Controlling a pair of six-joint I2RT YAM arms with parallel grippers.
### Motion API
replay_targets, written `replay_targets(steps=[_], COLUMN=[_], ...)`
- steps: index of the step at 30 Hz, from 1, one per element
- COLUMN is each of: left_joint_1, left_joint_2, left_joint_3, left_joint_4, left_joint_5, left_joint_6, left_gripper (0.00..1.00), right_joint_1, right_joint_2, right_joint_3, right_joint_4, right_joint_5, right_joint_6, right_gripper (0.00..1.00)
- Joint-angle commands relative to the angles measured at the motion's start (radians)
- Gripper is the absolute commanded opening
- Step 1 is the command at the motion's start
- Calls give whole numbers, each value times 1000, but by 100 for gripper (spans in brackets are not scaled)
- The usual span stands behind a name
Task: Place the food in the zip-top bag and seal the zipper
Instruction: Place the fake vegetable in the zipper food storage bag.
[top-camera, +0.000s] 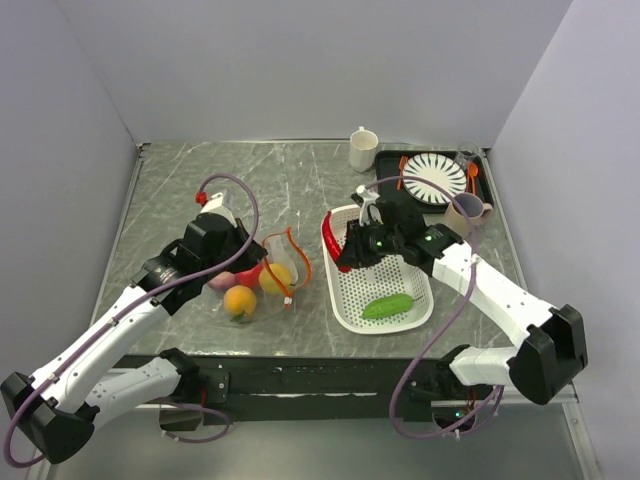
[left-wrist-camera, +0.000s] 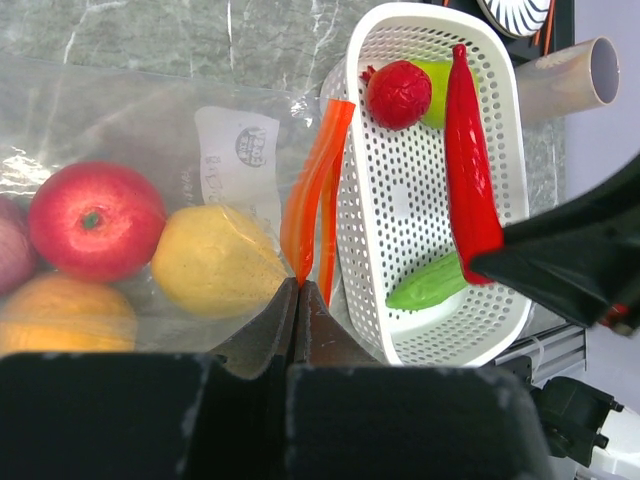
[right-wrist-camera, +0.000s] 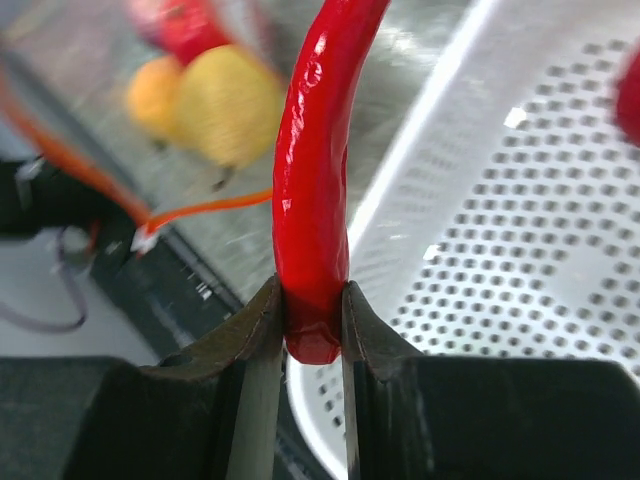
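- The zip-top bag (top-camera: 250, 285) rests on the table (top-camera: 180, 190), left of the white basket (top-camera: 348, 298), with its mouth held up off it and turned toward the basket.
- Inside it are a yellow ball (left-wrist-camera: 215, 260), a red ball (left-wrist-camera: 95, 220) and an orange ball (left-wrist-camera: 65, 315). A purple ball (left-wrist-camera: 8, 255) shows at the left edge of the left wrist view.
- The zipper (left-wrist-camera: 318, 170) stands parted in two orange-red strips that meet just at the tip of the left gripper (left-wrist-camera: 300, 285).
- The left gripper's jaws are pressed together on the zip-top bag's edge at that end of the zipper.
- The red chilli (right-wrist-camera: 315, 180) is pinched at one end between the narrow jaws of the right gripper (right-wrist-camera: 312, 300).
- It reaches away from the fingers over the basket's left rim, toward the bag but apart from it.
- In the basket lie a green cucumber (top-camera: 387, 306) near the front and a dark red ball (left-wrist-camera: 398, 94) at the far end, with a pale green piece (left-wrist-camera: 440, 82) just behind it.
- Beyond the basket sit a striped plate (top-camera: 435, 180) on a dark tray (top-camera: 388, 160) and a white mug (top-camera: 363, 150).
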Motion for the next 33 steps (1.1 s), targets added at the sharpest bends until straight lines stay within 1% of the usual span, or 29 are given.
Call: replay_targets(steps=[1, 2, 4, 9, 14, 16, 18, 19, 22, 26, 29, 33], left_joint_1=[-3, -3, -3, -3, -3, -3, -3, -3, -3, -3, -3, -3], left_joint_2=[-4, -4, -6, -10, -6, -6, -4, -4, 10, 10, 5, 7], left_joint_3=[-1, -3, -4, 1, -1, -3, -3, -3, -3, 4, -3, 4], left_joint_4=[50, 50, 55, 50, 53, 55, 58, 58, 72, 70, 78, 59], left_joint_5=[19, 19, 20, 11, 19, 23, 29, 37, 86, 128, 152, 155], left_joint_6=[-8, -9, -13, -13, -16, -16, -14, -13, 15, 38, 52, 58], left_gripper=[1, 1, 1, 1, 1, 1, 1, 1, 1, 1, 1, 1], right_joint_1=[16, 22, 35, 109, 161, 181, 187, 195, 197, 195, 195, 195], right_joint_2=[-58, -55, -43, -32, -28, -15, 8, 15, 58, 149, 221, 310], right_joint_3=[44, 47, 70, 95, 92, 92, 96, 101, 114, 199, 266, 346], right_joint_4=[-28, -39, -102, -202, -226, -226, -228, -226, -208, -220, -226, -229], right_joint_5=[-202, -254, -282, -281, -322, -311, -336, -304, -285, -229, -219, -163], right_joint_6=[-67, -93, -124, -211, -253, -248, -264, -264, -251, -254, -262, -251], right_gripper=[9, 11, 11, 10, 10, 10, 11, 11, 12, 13, 13, 14])
